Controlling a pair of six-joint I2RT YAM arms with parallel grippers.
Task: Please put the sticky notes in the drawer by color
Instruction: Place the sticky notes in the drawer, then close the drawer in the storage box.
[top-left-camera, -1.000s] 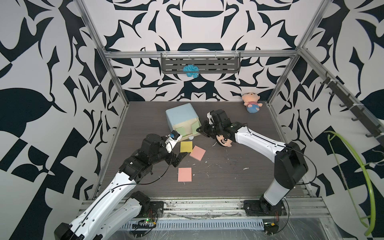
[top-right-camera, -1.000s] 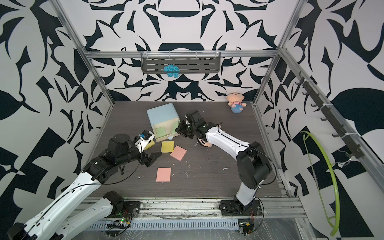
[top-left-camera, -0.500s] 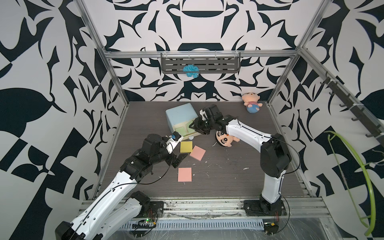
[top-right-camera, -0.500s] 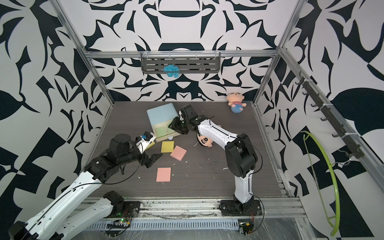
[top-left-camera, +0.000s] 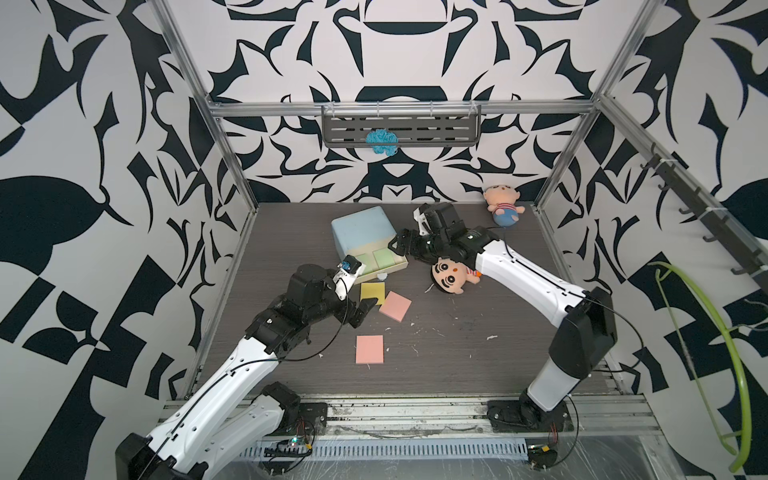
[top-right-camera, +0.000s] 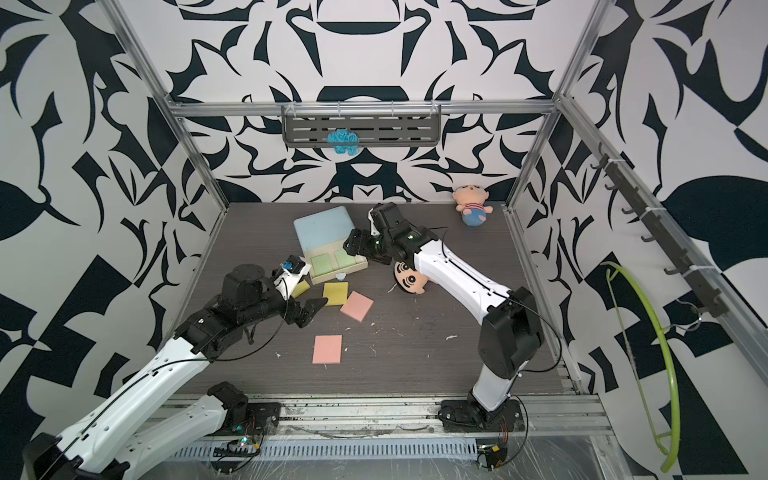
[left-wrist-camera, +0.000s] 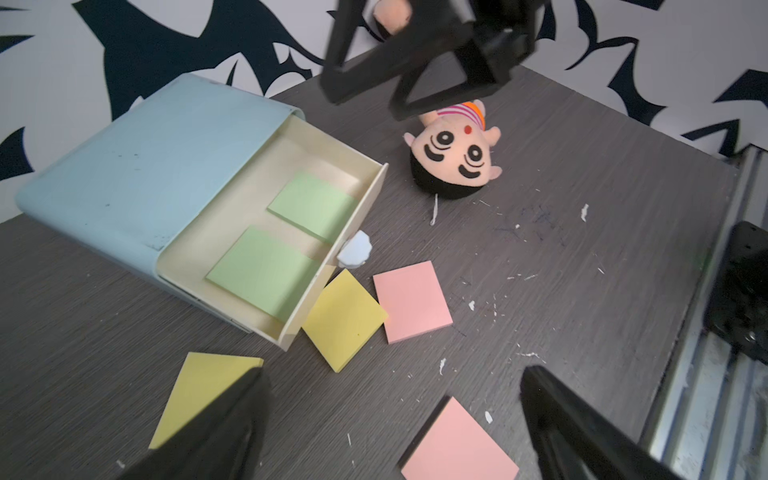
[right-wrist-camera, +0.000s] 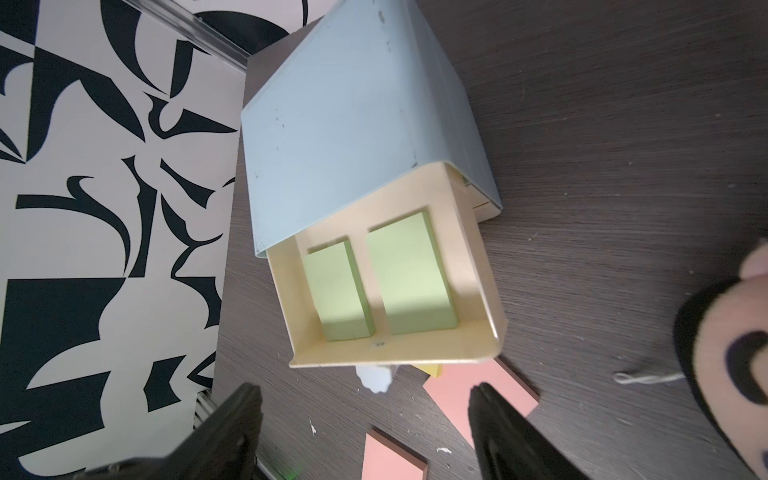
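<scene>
Right gripper (right-wrist-camera: 363, 390) was spread wide with nothing between its fingers (right-wrist-camera: 232, 432). It hung just beside the pulled-out top drawer (right-wrist-camera: 395, 358), above the plush doll (top-left-camera: 451, 276). From the left wrist view it looked clear of the drawer wall.

Left gripper (left-wrist-camera: 392, 374) was also spread wide and empty, well above the table (top-left-camera: 457, 353) in front of the drawer unit (top-left-camera: 361, 228).

Drawer unit sat mid-table toward the back, with a light blue shell, turned at an angle. Only the top drawer was out. Inside it I saw a green note (left-wrist-camera: 311, 203) and a second green note (left-wrist-camera: 262, 270), side by side and flat. The clear knob (left-wrist-camera: 354, 249) was on the drawer front.

Four notes lay on the table:
- A yellow note (left-wrist-camera: 343, 318) lay just below the drawer front under the knob, its corner touching a pink note (left-wrist-camera: 411, 301).
- The second yellow note (left-wrist-camera: 199, 386) lay near the drawer's other front corner, partly hidden behind a left finger (left-wrist-camera: 224, 428).
- The other pink note (top-left-camera: 369, 349) lay alone nearer the front edge, well apart from the drawer unit.

A second plush toy (top-left-camera: 503, 208) sat in the back right corner.
</scene>
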